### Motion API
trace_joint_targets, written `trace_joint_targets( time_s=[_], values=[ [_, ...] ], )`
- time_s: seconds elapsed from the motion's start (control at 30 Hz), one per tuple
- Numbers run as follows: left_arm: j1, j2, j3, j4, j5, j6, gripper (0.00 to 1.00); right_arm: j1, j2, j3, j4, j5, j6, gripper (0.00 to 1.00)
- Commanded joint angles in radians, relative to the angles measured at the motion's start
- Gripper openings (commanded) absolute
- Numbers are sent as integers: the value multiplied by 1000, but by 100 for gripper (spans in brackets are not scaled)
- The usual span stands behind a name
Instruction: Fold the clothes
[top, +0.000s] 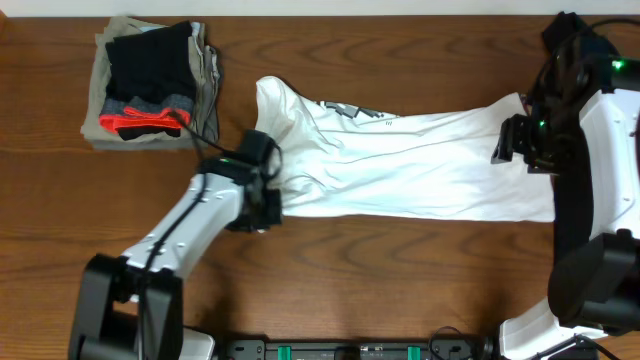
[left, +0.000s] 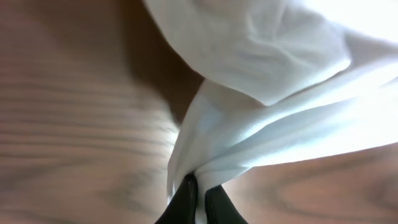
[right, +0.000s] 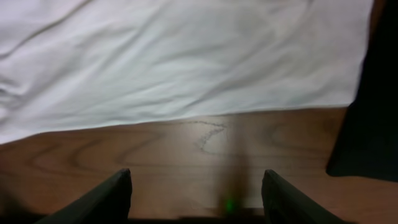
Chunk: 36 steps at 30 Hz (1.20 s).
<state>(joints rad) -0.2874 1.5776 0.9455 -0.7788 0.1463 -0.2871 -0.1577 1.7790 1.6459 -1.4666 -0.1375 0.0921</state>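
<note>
A large white T-shirt (top: 420, 165) lies stretched across the middle of the table, its small print (top: 352, 111) near the top edge. My left gripper (top: 268, 195) is at the shirt's lower left corner. In the left wrist view the left gripper (left: 200, 190) is shut on a bunched fold of the white T-shirt (left: 261, 68), which is gathered up off the wood. My right gripper (top: 508, 140) hovers at the shirt's right end. In the right wrist view the right gripper (right: 196, 186) stands open over bare wood, just short of the shirt's edge (right: 186, 68), holding nothing.
A pile of folded clothes (top: 150, 85) sits at the back left, a black garment (top: 148, 55) on top with a red and grey band below it. A dark shape (right: 373, 93) fills the right side of the right wrist view. Bare wood (top: 400, 280) runs along the front.
</note>
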Motion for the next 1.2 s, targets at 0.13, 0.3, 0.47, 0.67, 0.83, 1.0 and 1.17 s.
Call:
trace_joint_targets(
  time_s=[0.13,0.3,0.47,0.67,0.83,1.0,1.17],
  values=[
    [138,-20,15,21,-27,61,6,5,-21,-182,58,74,72,64],
    [181,-20,15,45,-28,65,6,6,-21,-294,77,74,95,63],
    [182,-20,15,79,-28,66,6,6,-23,-385,98,89,151,61],
    [183,-20,15,119,-28,66,6,6,-69,-512,208,152,298,61],
    [182,-20,15,157,-28,66,6,5,-124,-638,356,232,421,58],
    [182,-20,15,172,-28,66,6,3,-128,-732,470,246,454,52],
    [182,-20,15,172,-28,66,6,-7,-128,-810,560,264,488,47]
  ],
)
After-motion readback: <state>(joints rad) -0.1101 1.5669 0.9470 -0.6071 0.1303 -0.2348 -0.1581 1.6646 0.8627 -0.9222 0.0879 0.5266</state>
